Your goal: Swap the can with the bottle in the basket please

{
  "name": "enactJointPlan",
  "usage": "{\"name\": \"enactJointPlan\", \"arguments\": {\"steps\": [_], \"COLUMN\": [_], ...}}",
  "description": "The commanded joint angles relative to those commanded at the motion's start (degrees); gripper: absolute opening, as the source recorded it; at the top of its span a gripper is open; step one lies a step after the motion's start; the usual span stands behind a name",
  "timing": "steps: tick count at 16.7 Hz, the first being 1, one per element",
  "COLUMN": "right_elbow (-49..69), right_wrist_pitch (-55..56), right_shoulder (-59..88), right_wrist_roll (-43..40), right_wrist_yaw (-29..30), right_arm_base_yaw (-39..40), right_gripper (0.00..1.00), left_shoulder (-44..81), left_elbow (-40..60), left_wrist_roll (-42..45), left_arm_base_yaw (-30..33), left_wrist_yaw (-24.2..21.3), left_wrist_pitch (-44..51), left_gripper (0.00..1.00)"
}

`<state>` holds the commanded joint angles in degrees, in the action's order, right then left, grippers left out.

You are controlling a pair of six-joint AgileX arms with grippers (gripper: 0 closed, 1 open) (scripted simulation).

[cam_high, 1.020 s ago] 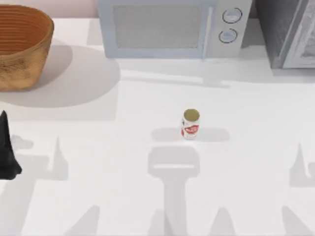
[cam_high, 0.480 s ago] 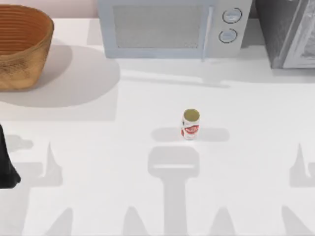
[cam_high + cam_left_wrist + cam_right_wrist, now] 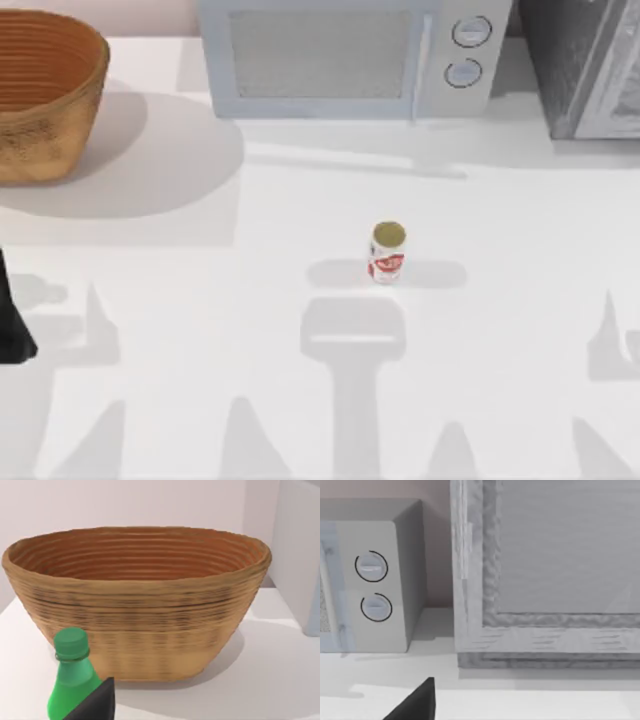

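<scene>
The can [image 3: 387, 252], white with a red label and an olive top, stands upright in the middle of the table. The wicker basket [image 3: 45, 120] sits at the far left corner; its ribbed inside [image 3: 135, 555] holds nothing that I can see. A green bottle [image 3: 72, 680] stands upright on the table in front of the basket, outside it. My left gripper [image 3: 12, 325] is at the table's left edge, open, well back from the bottle; one dark fingertip [image 3: 97, 702] overlaps the bottle's lower part. My right gripper's fingertip [image 3: 417, 702] faces the back right corner, nothing in it.
A pale grey microwave [image 3: 350, 55] stands at the back centre, its two dials [image 3: 372, 585] facing the right wrist camera. A grey cabinet [image 3: 590, 65] fills the back right corner. Open white tabletop surrounds the can.
My left arm has drawn back toward the left edge and slightly nearer the front. The can and basket have not moved.
</scene>
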<state>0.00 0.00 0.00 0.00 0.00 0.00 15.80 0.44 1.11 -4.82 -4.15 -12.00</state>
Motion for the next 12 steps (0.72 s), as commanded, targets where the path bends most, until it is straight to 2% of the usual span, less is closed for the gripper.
{"name": "enactJointPlan", "arguments": {"steps": [12], "right_elbow": [0.0], "right_wrist_pitch": [0.0], "right_shoulder": [0.0], "right_wrist_roll": [0.0], "right_wrist_yaw": [0.0], "right_arm_base_yaw": [0.0], "right_gripper": [1.0], "left_shoulder": [59.7], "left_elbow": [5.2], "left_wrist_roll": [4.6], "left_arm_base_yaw": [-16.2], "left_wrist_yaw": [-18.3], "left_wrist_pitch": [-49.4], "left_gripper": [1.0]}}
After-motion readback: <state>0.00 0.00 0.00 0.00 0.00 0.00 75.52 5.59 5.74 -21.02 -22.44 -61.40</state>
